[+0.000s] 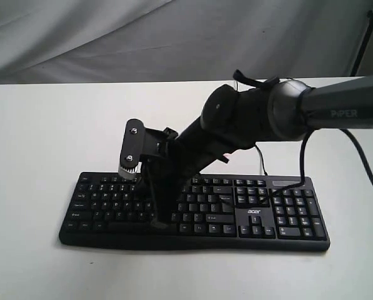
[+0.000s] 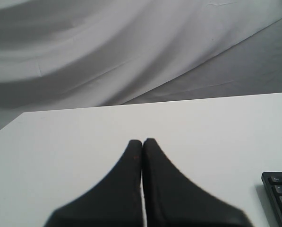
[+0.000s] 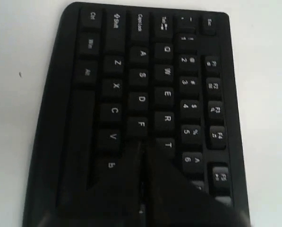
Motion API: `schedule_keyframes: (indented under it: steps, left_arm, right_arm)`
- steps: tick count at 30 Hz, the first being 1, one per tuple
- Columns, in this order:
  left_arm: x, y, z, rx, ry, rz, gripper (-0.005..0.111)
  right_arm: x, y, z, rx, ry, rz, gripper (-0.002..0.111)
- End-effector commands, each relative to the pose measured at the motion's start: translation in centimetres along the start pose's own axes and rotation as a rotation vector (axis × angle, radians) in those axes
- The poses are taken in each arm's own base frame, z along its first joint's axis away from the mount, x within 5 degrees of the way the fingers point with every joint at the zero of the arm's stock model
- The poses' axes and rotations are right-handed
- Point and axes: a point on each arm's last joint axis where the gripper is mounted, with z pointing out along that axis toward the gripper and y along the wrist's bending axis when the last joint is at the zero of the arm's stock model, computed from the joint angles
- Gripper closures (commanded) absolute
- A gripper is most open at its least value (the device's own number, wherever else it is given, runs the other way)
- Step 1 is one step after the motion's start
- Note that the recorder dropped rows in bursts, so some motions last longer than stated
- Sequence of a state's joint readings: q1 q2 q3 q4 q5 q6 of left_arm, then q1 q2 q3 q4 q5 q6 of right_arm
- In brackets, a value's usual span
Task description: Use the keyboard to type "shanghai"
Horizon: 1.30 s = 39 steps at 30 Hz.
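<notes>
Hidden keys: the right arm (image 1: 336, 109) is reaching in from the right and covering a band of middle keys on the keyboard (image 1: 280, 215) in the exterior view.
Key under tip: in the right wrist view the fingers are blocking the key bordered by F, T, V and B, so its legend cannot be read.
Cut off: the left wrist view is catching only one corner of the keyboard at the picture's edge, and those legends are too blurred to read.
Right gripper (image 1: 159, 220): the fingers are pressing together with nothing between them, tip down on the left half of the letter block.
Left gripper (image 2: 142, 142): the fingers are meeting flat with nothing held, hovering over bare table beside the keyboard corner.
Keyboard position: it is lying flat on the white table (image 1: 36, 137), near the front edge, number pad to the right.
Open room: bare table is stretching out to the left and behind the keyboard, up to the grey cloth (image 1: 142, 37) at the far edge.
</notes>
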State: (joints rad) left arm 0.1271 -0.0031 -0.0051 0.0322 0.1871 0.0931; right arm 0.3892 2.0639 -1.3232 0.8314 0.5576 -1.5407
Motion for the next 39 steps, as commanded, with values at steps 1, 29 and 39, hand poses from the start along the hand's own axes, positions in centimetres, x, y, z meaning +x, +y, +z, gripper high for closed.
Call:
schedule_keyframes:
  steps: [1, 29, 39]
  left_arm:
    - [0.1, 0.0, 0.1, 0.005, 0.004, -0.003, 0.106]
    - [0.1, 0.0, 0.1, 0.005, 0.004, -0.003, 0.106]
    - [0.1, 0.0, 0.1, 0.005, 0.004, -0.003, 0.106]
  right_arm:
    - [0.3, -0.4, -0.6, -0.008, -0.002, 0.007, 0.108]
    - [1.1, -0.3, 0.9, -0.042, -0.005, 0.013, 0.108]
    - [1.1, -0.3, 0.9, -0.040, -0.003, 0.011, 0.108]
